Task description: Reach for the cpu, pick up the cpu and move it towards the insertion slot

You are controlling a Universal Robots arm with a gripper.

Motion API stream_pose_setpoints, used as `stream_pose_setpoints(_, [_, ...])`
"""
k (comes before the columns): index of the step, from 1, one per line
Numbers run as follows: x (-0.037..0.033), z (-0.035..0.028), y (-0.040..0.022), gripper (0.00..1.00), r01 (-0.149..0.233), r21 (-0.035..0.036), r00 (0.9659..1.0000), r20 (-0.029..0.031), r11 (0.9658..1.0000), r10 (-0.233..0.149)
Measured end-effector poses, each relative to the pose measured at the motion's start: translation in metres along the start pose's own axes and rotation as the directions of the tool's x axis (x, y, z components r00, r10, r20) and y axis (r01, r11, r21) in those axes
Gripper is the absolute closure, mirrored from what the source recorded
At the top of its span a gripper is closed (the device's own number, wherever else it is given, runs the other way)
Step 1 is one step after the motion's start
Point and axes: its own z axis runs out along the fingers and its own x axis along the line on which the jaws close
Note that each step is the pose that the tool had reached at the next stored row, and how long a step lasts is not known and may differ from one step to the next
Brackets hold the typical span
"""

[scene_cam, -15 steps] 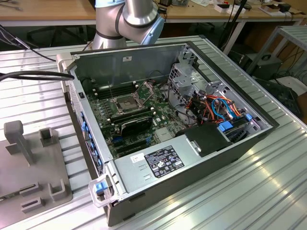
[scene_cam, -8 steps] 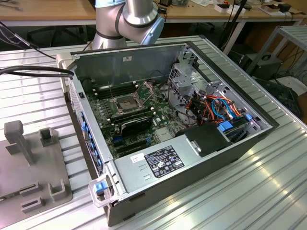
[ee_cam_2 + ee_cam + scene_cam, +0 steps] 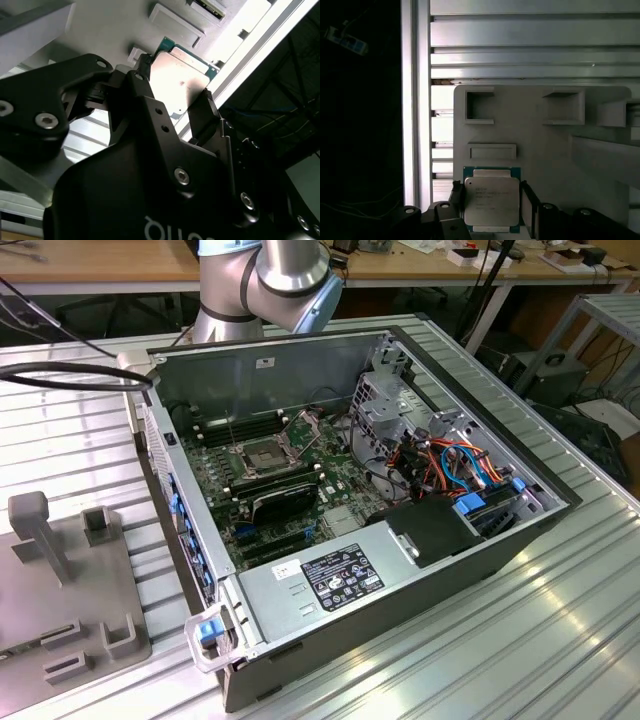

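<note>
As its fingers (image 3: 528,202) clamp opposite edges, the tool (image 3: 491,194) pinches the cpu (image 3: 491,202) level over the grey tray (image 3: 545,150), likely sparing its faces.

Socket from above: we see the silvery-framed square insertion slot (image 3: 262,455) uncovered inside the open grey metal computer case (image 3: 260,375).
Around the socket: a black curved cover (image 3: 285,502) sits just beside it; a silvery drive cage (image 3: 390,405) and orange and blue cables (image 3: 455,465) crowd the exterior view's right.
Grey fixture plate (image 3: 545,165): raised box-shaped pockets (image 3: 480,106) stand near the black gripper (image 3: 490,189).
Finger gap: the pale silvery-green square cpu (image 3: 491,205) fills it, touching both fingers.
</note>
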Motion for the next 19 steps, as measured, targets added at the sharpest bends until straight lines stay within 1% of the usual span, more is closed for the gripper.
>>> stream_pose_setpoints(5, [0.0001, -0.006, 0.0, 0.45, 0.0, 0.0, 1.0, -0.0001, 1.0, 0.0])
stream_pose_setpoints(8, [0.0002, -0.0119, 0.0001, 0.45, 0.0, 0.0, 1.0, 0.0, 1.0, 0.0])
stream_pose_setpoints(15, [0.0004, -0.0202, 0.0002, 0.45, 0.0, 0.0001, 1.0, -0.0002, 1.0, 0.0])
stream_pose_setpoints(19, [0.0005, -0.0275, 0.0003, 0.45, 0.0, 0.0002, 1.0, 0.0, 1.0, 0.0])
